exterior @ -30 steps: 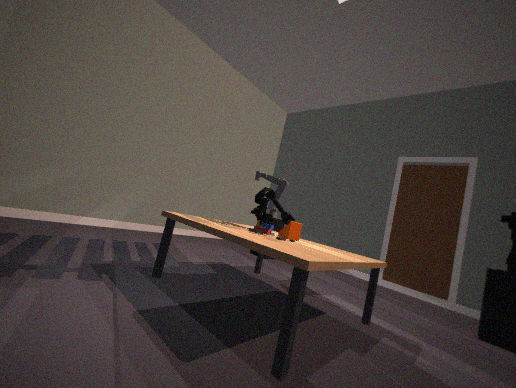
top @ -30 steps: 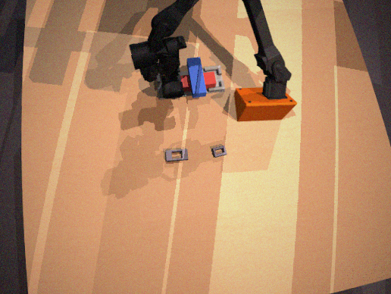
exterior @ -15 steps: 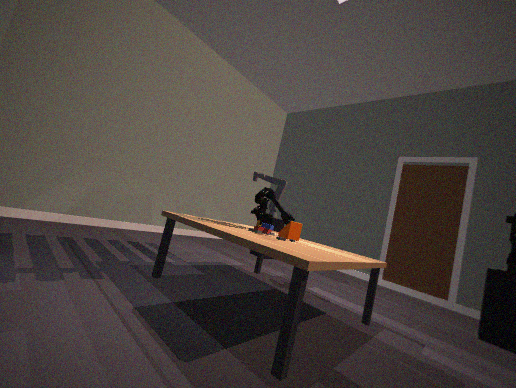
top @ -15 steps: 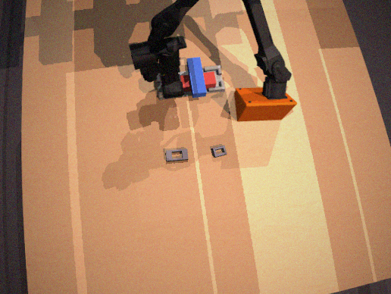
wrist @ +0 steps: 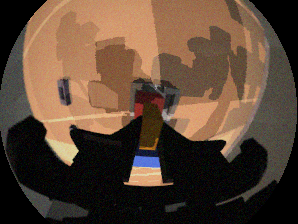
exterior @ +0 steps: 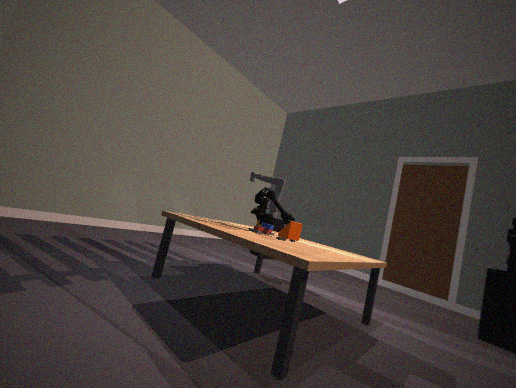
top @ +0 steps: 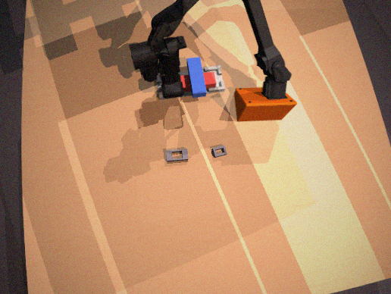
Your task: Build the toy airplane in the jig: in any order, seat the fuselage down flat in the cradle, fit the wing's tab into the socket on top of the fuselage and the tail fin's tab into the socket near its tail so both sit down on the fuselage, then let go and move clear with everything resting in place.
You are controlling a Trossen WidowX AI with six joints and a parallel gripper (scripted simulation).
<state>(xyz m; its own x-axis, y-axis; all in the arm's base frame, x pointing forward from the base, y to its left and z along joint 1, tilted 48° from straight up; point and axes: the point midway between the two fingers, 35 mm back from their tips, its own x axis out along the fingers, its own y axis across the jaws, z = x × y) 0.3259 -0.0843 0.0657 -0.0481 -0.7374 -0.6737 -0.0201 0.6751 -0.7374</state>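
Observation:
The red fuselage (top: 211, 79) (wrist: 142, 110) lies in the grey cradle (top: 220, 88). The blue wing (top: 196, 77) (wrist: 146, 161) lies crosswise on top of the fuselage; its tab and socket are hidden. My gripper (top: 172, 91) (wrist: 148, 119) is over the cradle's left end in the top view, beside the wing. It is shut on the yellow tail fin (wrist: 150, 134), which stands out between the fingertips above the fuselage's tail in the wrist view. The fin is hidden in the top view. Whether its tab is in the tail socket, I cannot tell. The exterior view is too distant to show the parts clearly.
A large orange block (top: 261, 110) (exterior: 293, 231) stands right of the cradle, with a black jointed linkage rising from it. Two small grey open holders, a larger one (top: 176, 160) and a smaller one (top: 214, 152), lie on the wooden table in front of the cradle.

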